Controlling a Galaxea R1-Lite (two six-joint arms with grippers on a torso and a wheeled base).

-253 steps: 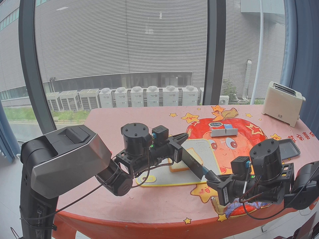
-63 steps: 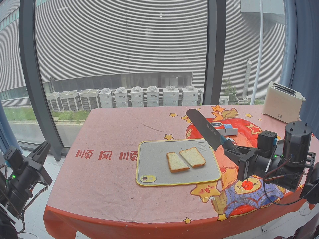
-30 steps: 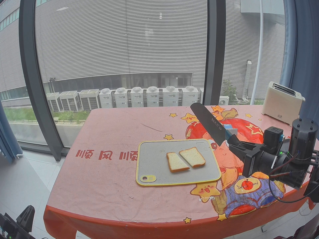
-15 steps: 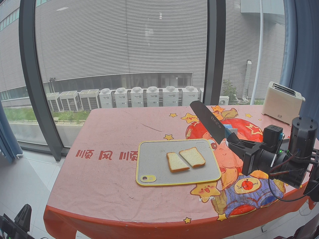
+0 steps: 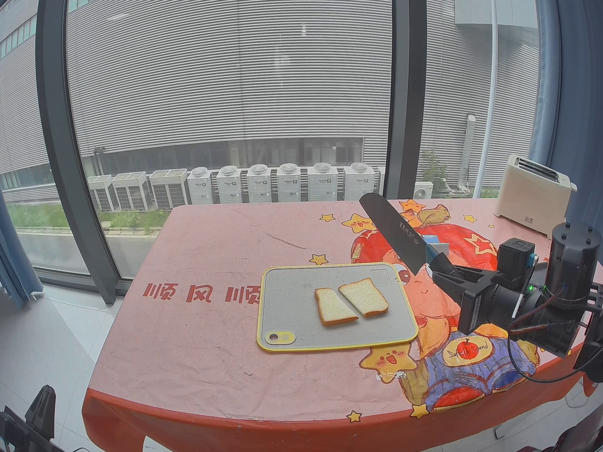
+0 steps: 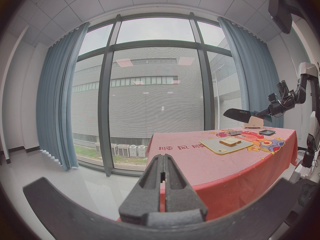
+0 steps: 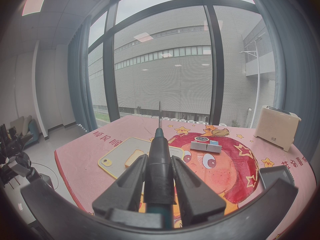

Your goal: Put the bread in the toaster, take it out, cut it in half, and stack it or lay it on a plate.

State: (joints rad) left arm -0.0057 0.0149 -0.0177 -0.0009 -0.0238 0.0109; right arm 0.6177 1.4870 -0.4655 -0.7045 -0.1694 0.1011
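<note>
On the cutting board [image 5: 289, 302], near the middle of the table [image 5: 207, 252], two halves of bread [image 5: 333, 307] were laid flat, just beside each other. To their right, a knife [image 5: 396, 230] was gripped above the table by the right gripper [image 5: 443, 270]. Its fingers were pinched on the handle, and the blade was angled up over the board's far right corner. The bread was left well apart from those fingers, lower and to the left. The left gripper [image 6: 162, 165] was kept off the table's left side, far from the bread, fingers pressed together. A toaster [image 5: 534, 196] was seen at the far right.
</note>
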